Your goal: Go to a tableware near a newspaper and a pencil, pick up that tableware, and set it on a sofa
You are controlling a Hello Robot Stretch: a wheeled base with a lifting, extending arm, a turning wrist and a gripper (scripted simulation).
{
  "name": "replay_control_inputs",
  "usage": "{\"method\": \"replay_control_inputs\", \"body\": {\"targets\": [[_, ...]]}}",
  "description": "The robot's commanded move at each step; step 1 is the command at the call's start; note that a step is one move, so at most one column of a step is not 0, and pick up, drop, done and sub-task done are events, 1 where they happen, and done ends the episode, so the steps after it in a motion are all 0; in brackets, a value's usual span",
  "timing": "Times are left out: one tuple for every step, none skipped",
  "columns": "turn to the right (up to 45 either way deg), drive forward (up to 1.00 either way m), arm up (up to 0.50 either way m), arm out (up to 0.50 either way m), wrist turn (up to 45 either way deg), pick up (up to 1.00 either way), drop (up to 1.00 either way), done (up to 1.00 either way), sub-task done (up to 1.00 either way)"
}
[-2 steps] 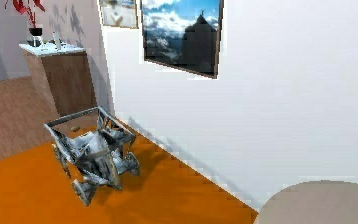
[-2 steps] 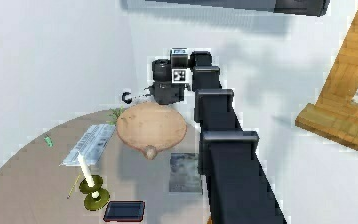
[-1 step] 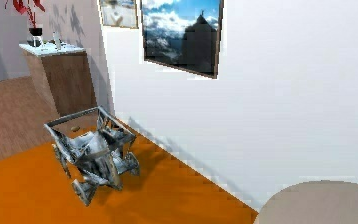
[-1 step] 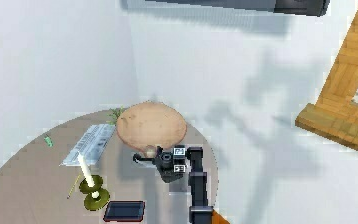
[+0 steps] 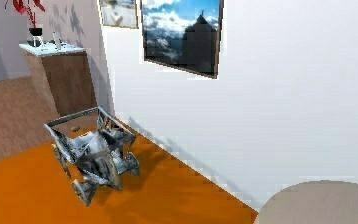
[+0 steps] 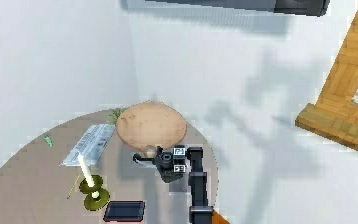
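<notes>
A tan, rounded piece of tableware (image 6: 152, 125), bowl-like in outline, is seen in the arm side view on the round table (image 6: 27, 185), toward the table's 12 o'clock edge and near the wall. A newspaper (image 6: 87, 148) is laid just beside it at its 8 o'clock. A thin yellow stick, taken for the pencil (image 6: 49, 140), is found farther out at 8 o'clock.

The gripper (image 6: 144, 157) is placed at the tableware's 6 o'clock rim, though contact cannot be judged. Because the piece rests on the table right behind the fingers, it cannot be told whether anything is held.

The tableware is judged to be stiff, smooth and fairly light, and breakable if dropped. Its broad body looks too wide to be spanned, so the near rim at 6 o'clock is judged the place to take hold. A smooth lip may slip, so a level lift would be called for.

Its top is seen as one even tan surface, and whether anything lies inside cannot be made out. A pale candle (image 6: 85, 172) is stood in a yellow-green holder (image 6: 91, 190) at the gripper's 8 o'clock, and a dark flat slab (image 6: 123, 211) is laid at its 7 o'clock. In the forward view a wire cart (image 5: 92, 150) is seen on the orange floor, with grey shapes inside it that cannot be identified.
</notes>
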Motion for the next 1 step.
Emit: {"method": "replay_control_inputs", "body": {"targets": [[0.0,0.0,0.1,0.0,0.0,0.0,0.0,0.0,0.0]]}}
